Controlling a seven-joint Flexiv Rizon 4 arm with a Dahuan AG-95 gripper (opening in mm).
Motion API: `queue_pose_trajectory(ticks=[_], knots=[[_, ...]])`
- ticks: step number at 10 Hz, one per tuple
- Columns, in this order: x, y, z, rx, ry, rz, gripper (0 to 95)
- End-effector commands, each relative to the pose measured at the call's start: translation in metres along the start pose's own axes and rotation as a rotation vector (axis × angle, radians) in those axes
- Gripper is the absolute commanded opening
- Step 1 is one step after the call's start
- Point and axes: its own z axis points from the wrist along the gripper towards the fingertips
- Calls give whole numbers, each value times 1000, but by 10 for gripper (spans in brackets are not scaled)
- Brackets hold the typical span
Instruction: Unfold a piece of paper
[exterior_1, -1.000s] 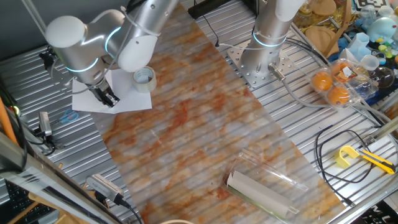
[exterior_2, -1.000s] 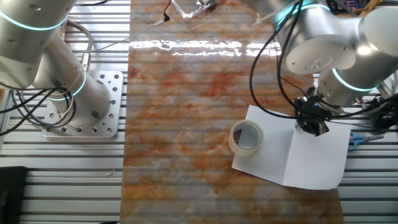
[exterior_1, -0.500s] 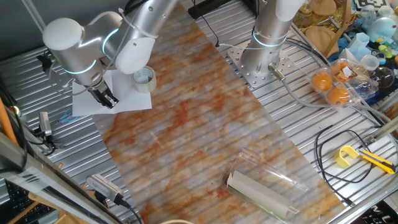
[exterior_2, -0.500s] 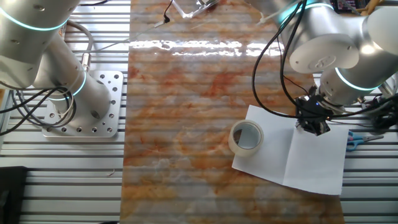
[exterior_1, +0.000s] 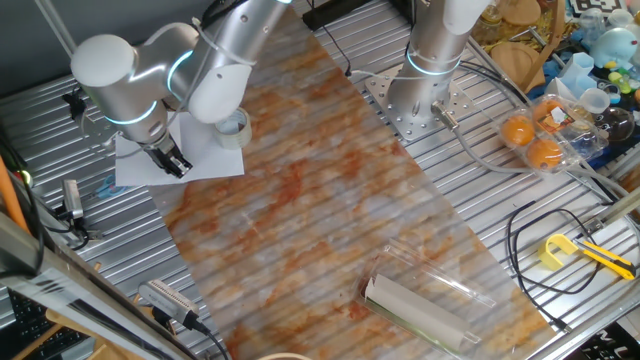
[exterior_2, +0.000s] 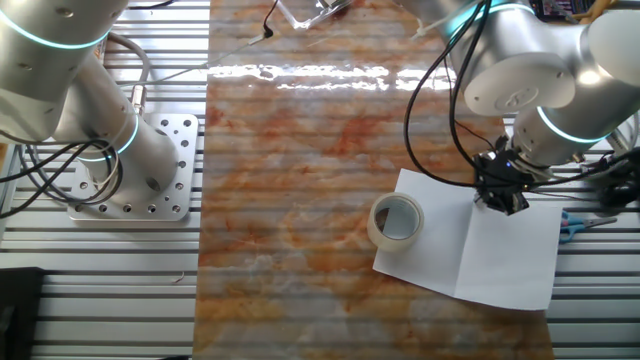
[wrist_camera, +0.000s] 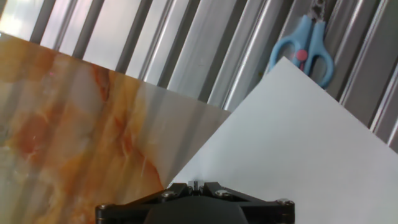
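Paper (exterior_2: 470, 250) looks already spread flat near the worktop's edge, tape roll (exterior_2: 396, 221) sitting on it. End effector (exterior_2: 503, 198) hovers over the crease; it's clenched. Probably just needs to lift clear.

We saw even, bright overhead light in both fixed views, with soft, short shadows. A hard white glare streaked the marbled mat (exterior_2: 300, 74) at its far edge, and the metal table ribs (exterior_1: 480, 170) shone. The piece of paper (wrist_camera: 298, 143) read nearly blown out white in the hand view, where the blue scissors (wrist_camera: 305, 53) looked slightly soft.
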Motion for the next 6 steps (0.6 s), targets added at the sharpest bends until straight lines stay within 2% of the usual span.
queue_pose_trajectory(ticks=[1,6], knots=[[1,1,1,0,-2,-1,0],[1,-1,-5,6,0,-6,0]])
